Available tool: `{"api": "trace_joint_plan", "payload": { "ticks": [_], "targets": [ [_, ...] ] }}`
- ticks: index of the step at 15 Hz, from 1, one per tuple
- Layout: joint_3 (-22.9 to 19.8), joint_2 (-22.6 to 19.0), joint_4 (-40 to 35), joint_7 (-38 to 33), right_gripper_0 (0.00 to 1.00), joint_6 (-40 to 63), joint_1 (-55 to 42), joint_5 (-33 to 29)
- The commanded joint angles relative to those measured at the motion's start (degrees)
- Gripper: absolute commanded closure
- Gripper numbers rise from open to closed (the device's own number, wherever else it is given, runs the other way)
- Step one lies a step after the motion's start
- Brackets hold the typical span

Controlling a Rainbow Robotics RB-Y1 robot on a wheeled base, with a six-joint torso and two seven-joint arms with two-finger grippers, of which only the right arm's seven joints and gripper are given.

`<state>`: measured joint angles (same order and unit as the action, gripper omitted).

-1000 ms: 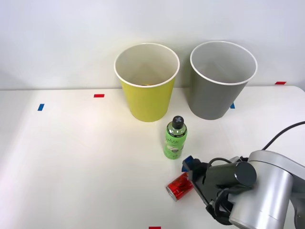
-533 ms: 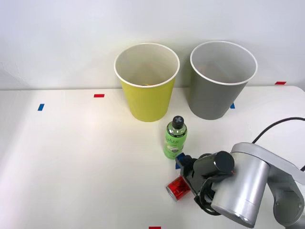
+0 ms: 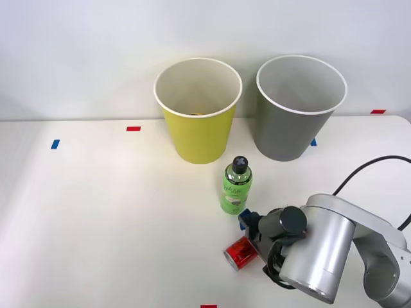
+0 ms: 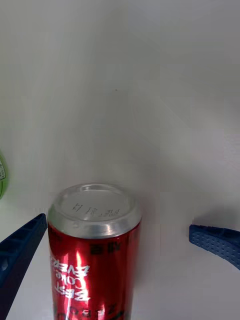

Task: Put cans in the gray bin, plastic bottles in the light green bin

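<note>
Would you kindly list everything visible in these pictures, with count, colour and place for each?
light green bin: one, yellow-green with white rim, upright at the far side of the table, left of the gray bin.
gray bin: one, gray with white rim, upright at the far side, right of the light green bin.
plastic bottle: one, bright green with dark cap, upright in front of the bins.
can: one, red with silver ends, lying on its side near the front edge.
tape marks: several, red and blue, scattered on the table.
table: one, white.
right pincer: one, blue ribbed fingers open either side of the can.
</note>
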<state>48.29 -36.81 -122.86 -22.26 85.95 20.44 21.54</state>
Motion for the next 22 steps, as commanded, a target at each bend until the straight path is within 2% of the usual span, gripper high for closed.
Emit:
{"api": "trace_joint_plan", "payload": {
  "ticks": [1, 2, 3, 11, 15, 18, 20, 22],
  "targets": [
    [0.4, -0.1, -0.02, 1.6, 0.69, -0.09, -0.05, -1.15],
    [0.4, -0.01, -0.02, 1.78, 0.97, 0.0, -0.05, -1.41],
    [0.49, 0.07, -0.19, 1.96, 1.0, 0.0, -0.05, -1.94],
    [0.66, 0.16, -2.39, 2.83, 1.0, 0.0, -0.58, -6.33],
    [-0.39, -3.27, -7.84, 4.77, 1.0, 0.0, -3.21, -8.97],
    [-8.39, -7.05, -16.27, 17.86, 1.0, 0.0, -9.28, -9.23],
    [-15.6, -9.24, -22.52, 29.99, 1.0, 0.0, -15.08, -9.94],
    [-21.13, -10.47, -26.91, 38.52, 1.0, 0.0, -19.91, -13.89]
  ]
}}
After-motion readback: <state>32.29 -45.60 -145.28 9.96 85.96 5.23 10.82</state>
